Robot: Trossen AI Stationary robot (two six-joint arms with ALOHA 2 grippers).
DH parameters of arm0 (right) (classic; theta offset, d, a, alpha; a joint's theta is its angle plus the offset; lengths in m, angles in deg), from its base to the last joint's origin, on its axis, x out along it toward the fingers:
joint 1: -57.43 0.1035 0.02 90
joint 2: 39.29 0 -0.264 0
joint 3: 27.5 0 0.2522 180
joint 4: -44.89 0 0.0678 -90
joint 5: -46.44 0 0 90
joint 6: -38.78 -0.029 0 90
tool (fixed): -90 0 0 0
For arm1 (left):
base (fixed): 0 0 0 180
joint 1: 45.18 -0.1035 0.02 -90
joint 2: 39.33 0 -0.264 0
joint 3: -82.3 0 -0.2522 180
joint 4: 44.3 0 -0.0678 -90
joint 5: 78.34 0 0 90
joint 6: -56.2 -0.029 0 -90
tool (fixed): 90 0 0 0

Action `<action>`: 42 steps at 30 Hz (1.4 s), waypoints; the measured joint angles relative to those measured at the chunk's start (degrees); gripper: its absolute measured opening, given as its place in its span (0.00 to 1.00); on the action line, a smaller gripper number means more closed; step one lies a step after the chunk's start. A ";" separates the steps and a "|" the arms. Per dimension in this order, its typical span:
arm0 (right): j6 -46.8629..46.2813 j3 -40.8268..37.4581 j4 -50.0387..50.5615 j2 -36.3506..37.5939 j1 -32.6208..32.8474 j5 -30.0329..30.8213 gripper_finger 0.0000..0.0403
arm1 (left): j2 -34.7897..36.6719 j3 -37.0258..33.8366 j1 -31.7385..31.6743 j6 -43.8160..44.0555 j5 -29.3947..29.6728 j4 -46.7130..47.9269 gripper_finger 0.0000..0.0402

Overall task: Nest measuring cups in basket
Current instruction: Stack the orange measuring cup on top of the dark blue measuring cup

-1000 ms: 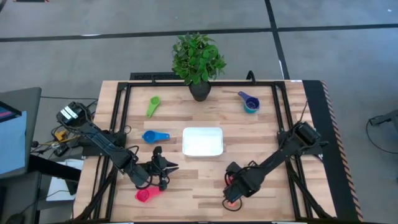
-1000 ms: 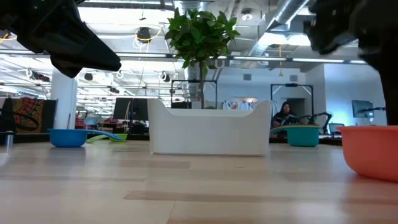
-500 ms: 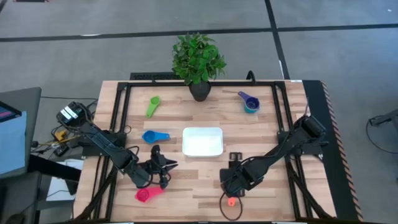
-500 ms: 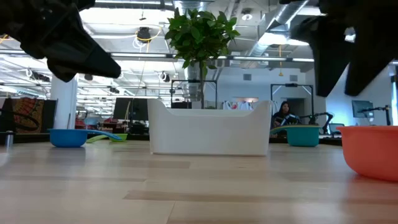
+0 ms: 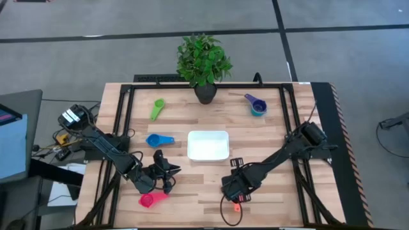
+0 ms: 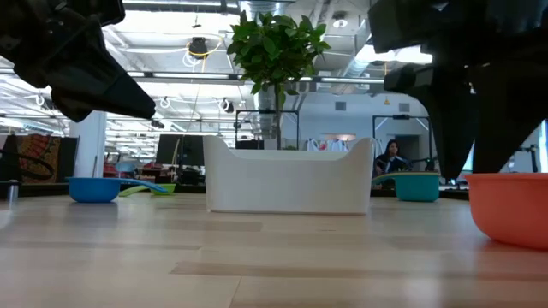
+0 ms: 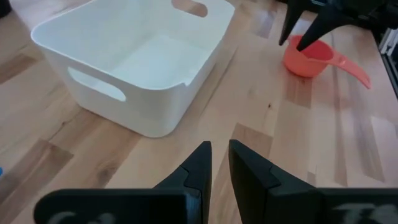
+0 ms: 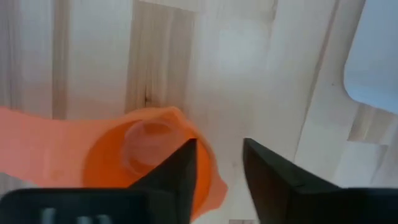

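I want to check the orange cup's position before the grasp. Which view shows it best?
The left wrist view: the orange cup is whole, bowl and handle. The right wrist view crops it behind the right gripper; the low view cuts it at the edge; the high view shows a sliver.

White basket (image 5: 208, 145) sits empty mid-bench, upright, long side across. Blue cup (image 5: 158, 140) lies just beside its left end. Green cup (image 5: 157, 108) is toward the far left. Purple-blue cup with a light blue one (image 5: 256, 105) rest together toward the far right. Pink-red cup (image 5: 149, 200) is by the near edge, left; orange cup (image 7: 309, 57) by the near edge, right of middle.
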State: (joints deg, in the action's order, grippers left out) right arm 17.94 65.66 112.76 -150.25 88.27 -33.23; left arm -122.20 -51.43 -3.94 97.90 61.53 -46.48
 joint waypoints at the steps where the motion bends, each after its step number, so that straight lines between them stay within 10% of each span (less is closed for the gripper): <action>1: -0.02 0.00 0.02 0.02 -0.15 0.00 0.31 | 0.00 0.00 0.00 0.08 -0.03 0.00 0.11; 10: -1.27 0.00 0.02 0.02 -1.02 -1.44 0.02 | 0.00 0.00 0.01 1.21 -1.46 0.02 0.11; 26: -7.65 0.00 -1.04 0.02 -0.99 -1.49 0.34 | -0.02 -0.01 2.91 1.27 -0.26 0.29 0.11; 42: -7.69 0.00 -1.51 0.03 -3.86 -6.09 0.02 | -0.02 0.00 -12.67 -25.27 -1.26 0.20 0.11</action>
State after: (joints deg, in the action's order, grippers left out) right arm 10.25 65.66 111.24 -150.22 84.41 -39.33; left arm -122.22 -51.43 -16.62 72.63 60.27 -46.29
